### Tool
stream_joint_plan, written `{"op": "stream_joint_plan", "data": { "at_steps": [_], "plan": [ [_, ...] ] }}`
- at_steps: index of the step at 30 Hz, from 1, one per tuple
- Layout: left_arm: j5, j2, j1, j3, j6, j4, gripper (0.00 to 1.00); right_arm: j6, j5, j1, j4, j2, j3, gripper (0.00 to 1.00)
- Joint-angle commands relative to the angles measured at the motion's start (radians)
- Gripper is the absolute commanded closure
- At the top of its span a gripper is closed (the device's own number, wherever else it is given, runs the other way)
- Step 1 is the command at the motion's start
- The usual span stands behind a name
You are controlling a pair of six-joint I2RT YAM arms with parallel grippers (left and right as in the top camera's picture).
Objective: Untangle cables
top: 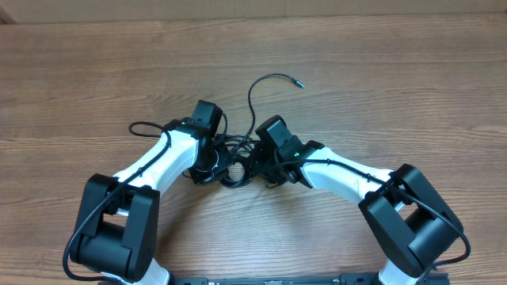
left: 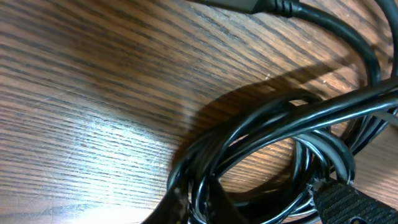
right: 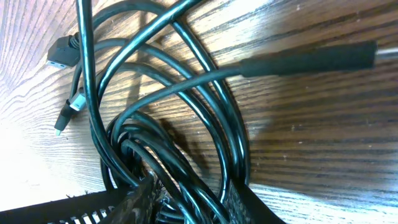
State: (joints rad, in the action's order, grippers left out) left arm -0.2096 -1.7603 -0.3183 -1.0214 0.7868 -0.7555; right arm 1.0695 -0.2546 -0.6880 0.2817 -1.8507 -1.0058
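On brown wood-grain worktop (top: 380, 87), tangle of thin glossy black cables (top: 234, 162) between both arms, one loose end arcing away. Left pincer closed on coil strands; right pincer at coil, opening. Step, as judged: securing holds. Next: slow opposing pulls to open loops.

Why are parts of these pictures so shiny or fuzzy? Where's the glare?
Overhead view: even light, sharp, soft shadows. Left wrist view: a white glare patch on the table, a dark shadow under the glossy cables, a blurred finger bottom right. Right wrist view: glare lower left, shiny streaks on the cables, fuzzy fingers at the bottom.
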Motion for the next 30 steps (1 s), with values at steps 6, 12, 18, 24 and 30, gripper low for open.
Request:
{"op": "stream_joint_plan", "data": {
  "at_steps": [6, 12, 18, 24, 30],
  "plan": [
    [-0.051, 0.077, 0.034, -0.042, -0.033, -0.018, 0.96, -0.179, -0.210, -0.002, -0.094, -0.007, 0.005, 0.34],
    [-0.046, 0.218, 0.039, -0.044, -0.047, -0.037, 0.96, -0.180, -0.345, 0.041, -0.139, -0.006, -0.003, 0.38],
    [-0.050, 0.217, 0.038, -0.044, -0.046, -0.050, 0.96, -0.089, -0.350, 0.113, -0.085, -0.007, -0.002, 0.62],
    [-0.054, 0.217, 0.036, -0.043, -0.018, -0.056, 0.96, -0.005, -0.214, 0.055, -0.040, -0.007, -0.002, 0.71],
    [-0.072, 0.217, 0.037, -0.043, -0.017, -0.052, 0.96, 0.035, -0.051, 0.034, -0.001, -0.007, -0.001, 0.73]
  ]
}}
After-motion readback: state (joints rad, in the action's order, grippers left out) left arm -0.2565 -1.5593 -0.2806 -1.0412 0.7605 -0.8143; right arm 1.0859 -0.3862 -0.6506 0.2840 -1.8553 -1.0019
